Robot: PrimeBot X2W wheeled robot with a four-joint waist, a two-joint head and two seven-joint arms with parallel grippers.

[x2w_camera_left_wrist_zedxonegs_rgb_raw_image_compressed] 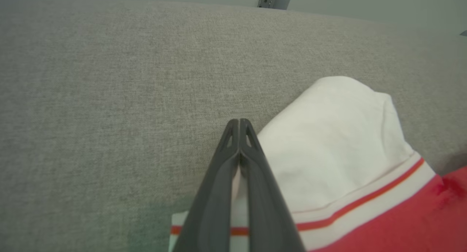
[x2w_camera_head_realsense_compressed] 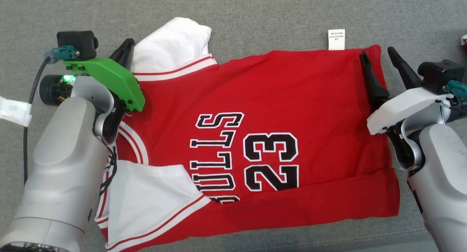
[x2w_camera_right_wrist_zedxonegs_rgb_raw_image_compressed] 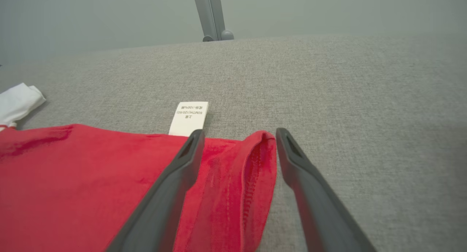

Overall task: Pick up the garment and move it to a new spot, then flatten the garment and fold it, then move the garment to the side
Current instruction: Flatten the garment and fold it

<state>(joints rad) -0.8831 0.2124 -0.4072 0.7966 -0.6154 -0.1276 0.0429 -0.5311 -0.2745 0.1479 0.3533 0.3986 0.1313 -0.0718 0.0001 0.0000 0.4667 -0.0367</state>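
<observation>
The garment (x2w_camera_head_realsense_compressed: 277,98) is a red jersey with white sleeves, a black "BULLS" and "23", lying on the grey cloth surface (x2w_camera_head_realsense_compressed: 255,11) with its near side and near sleeve folded inward over the front. My left gripper (x2w_camera_head_realsense_compressed: 126,46) sits at its far left shoulder. In the left wrist view this left gripper (x2w_camera_left_wrist_zedxonegs_rgb_raw_image_compressed: 239,122) is shut, with a sliver of pale cloth pinched low between the fingers beside the white sleeve (x2w_camera_left_wrist_zedxonegs_rgb_raw_image_compressed: 328,135). My right gripper (x2w_camera_head_realsense_compressed: 377,53) is open at the far right hem corner. In the right wrist view the right gripper (x2w_camera_right_wrist_zedxonegs_rgb_raw_image_compressed: 239,131) straddles the rolled red hem (x2w_camera_right_wrist_zedxonegs_rgb_raw_image_compressed: 255,160), one finger resting over the cloth.
A white care label (x2w_camera_head_realsense_compressed: 336,39) sticks out past the garment's far edge, also visible as the label (x2w_camera_right_wrist_zedxonegs_rgb_raw_image_compressed: 188,117) ahead of my right fingers. A grey metal post (x2w_camera_right_wrist_zedxonegs_rgb_raw_image_compressed: 209,14) stands beyond the surface. A small red thing (x2w_camera_head_realsense_compressed: 464,40) shows at the right edge.
</observation>
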